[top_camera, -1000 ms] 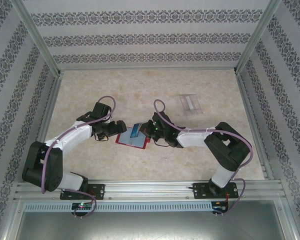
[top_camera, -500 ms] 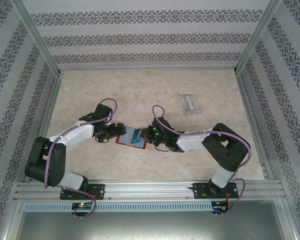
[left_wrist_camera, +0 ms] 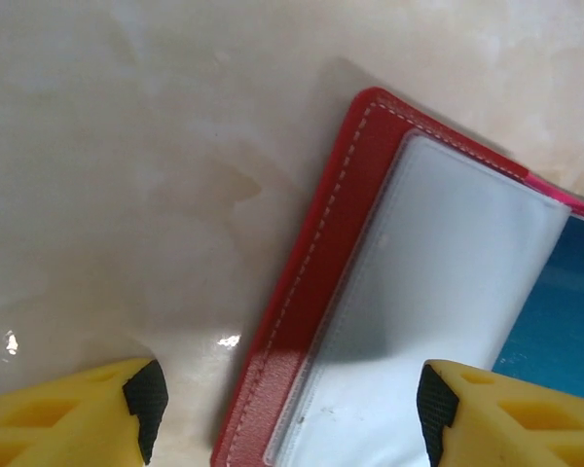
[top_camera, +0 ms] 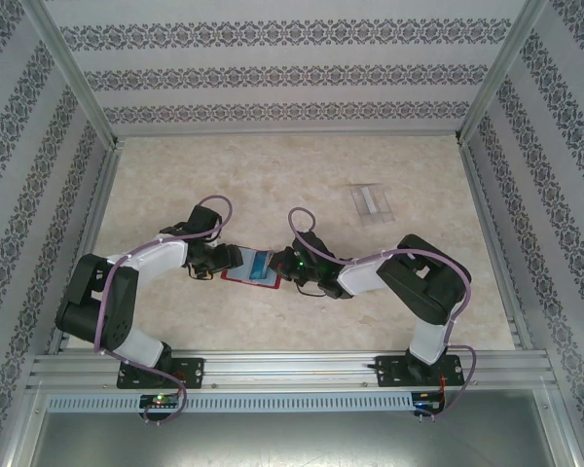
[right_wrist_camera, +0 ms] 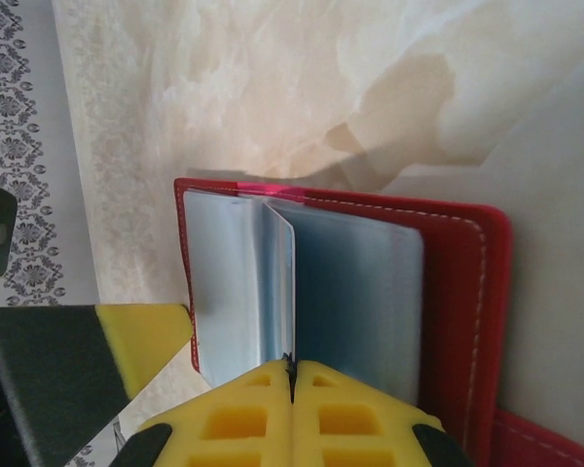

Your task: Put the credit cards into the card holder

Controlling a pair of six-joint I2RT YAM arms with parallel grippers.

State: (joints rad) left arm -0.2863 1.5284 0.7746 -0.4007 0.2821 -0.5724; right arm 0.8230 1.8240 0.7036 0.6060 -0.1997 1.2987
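Note:
The red card holder (top_camera: 241,276) lies open on the table between my two grippers. My left gripper (left_wrist_camera: 287,399) is open and straddles the holder's stitched red edge (left_wrist_camera: 311,292); one finger is over the table, the other over a clear pocket. My right gripper (right_wrist_camera: 290,365) is shut on a thin pale sheet (right_wrist_camera: 280,282) standing on edge between the holder's bluish pockets (right_wrist_camera: 360,302). I cannot tell whether that sheet is a card or a pocket leaf. One translucent plastic case (top_camera: 372,202) lies flat on the table, far back and to the right.
Patterned walls and metal rails (top_camera: 88,224) close in the beige table (top_camera: 214,175) on three sides. Both arms reach toward the middle from the near rail (top_camera: 292,365). Bare table lies behind the holder and to the right of the loose case.
Both grippers and the holder have shifted slightly nearer. The holder has settled lower on the table. My left jaws have narrowed but stay apart.

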